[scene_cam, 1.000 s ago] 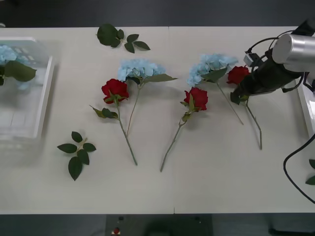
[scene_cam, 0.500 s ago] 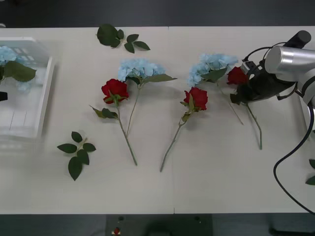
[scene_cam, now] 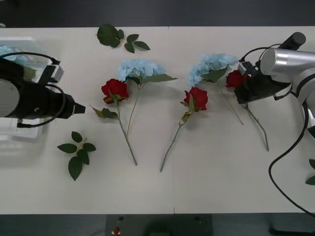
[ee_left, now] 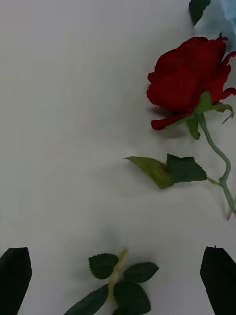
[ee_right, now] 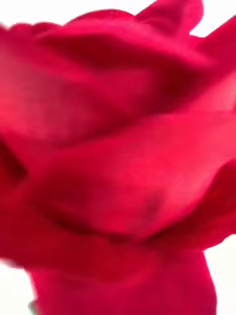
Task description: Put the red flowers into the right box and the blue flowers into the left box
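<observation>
Three red flowers show on the white table: one at left [scene_cam: 114,89], one in the middle [scene_cam: 197,98], and one at right [scene_cam: 235,78]. My right gripper [scene_cam: 247,90] is closing on the right one's stem just under the bloom, and its petals [ee_right: 118,147] press close to the right wrist camera. Two blue flowers [scene_cam: 139,69] [scene_cam: 210,66] lie behind the roses. My left gripper [scene_cam: 81,109] is open, a short way left of the left rose [ee_left: 189,81]. The left box [scene_cam: 29,135] is mostly hidden under my left arm, with a blue flower [scene_cam: 6,50] inside. The right box is hidden.
Loose leaf sprigs lie at the table's back [scene_cam: 118,37] and front left [scene_cam: 77,152], the latter just ahead of my left fingertips [ee_left: 120,280]. More leaves [scene_cam: 311,179] sit at the right edge. Long stems trail toward the front of the table.
My left arm has swung in from the left, over the left box, toward the left rose. The right rose's stem end has swung to the right while the bloom stayed put.
</observation>
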{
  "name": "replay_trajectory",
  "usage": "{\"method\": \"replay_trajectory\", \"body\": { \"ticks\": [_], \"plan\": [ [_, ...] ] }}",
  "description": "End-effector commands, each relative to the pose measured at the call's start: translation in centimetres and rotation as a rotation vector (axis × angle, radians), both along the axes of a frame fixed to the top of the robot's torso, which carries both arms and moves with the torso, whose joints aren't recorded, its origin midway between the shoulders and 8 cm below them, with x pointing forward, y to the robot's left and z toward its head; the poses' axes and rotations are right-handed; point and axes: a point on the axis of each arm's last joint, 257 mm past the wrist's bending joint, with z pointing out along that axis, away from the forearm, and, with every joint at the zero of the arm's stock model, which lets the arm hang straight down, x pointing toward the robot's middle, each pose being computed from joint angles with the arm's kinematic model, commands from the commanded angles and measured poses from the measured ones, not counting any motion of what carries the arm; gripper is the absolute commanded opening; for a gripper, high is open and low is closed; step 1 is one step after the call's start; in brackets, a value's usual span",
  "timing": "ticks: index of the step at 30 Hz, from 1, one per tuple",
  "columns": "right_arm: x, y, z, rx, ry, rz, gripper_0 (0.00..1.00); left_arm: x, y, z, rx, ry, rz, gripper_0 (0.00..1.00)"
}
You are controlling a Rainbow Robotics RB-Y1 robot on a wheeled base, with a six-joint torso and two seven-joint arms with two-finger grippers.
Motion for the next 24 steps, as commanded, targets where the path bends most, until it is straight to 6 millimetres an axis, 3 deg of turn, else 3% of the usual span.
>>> {"method": "replay_trajectory", "body": {
  "ticks": [1, 5, 9, 15, 20, 24],
  "plan": [
    [1.9, 1.5, 2.7, -0.031, -0.054, 0.076, 0.03, 2.8, -3.5, 1.6, -0.032, -0.078, 0.029, 1.00],
    [2.1, 1.6, 2.9, -0.034, -0.058, 0.084, 0.00, 4.5, -6.5, 0.0, -0.067, -0.066, 0.120, 1.00],
    [2.2, 1.4, 3.7, -0.037, -0.055, 0.084, 0.00, 6.3, -7.3, -0.7, 0.004, -0.104, 0.178, 1.00],
    [1.7, -0.8, 8.1, -0.008, -0.013, 0.060, 0.00, 8.8, -8.6, -2.6, 0.022, -0.144, 0.247, 1.00],
    [0.7, -4.9, 13.7, 0.018, 0.004, 0.018, 0.00, 9.8, -9.1, -4.2, 0.002, -0.153, 0.246, 1.00],
    [-0.2, -10.9, 18.1, -0.044, -0.016, -0.040, 0.00, 9.8, -9.6, -5.1, 0.037, -0.155, 0.231, 1.00]
  ]
}}
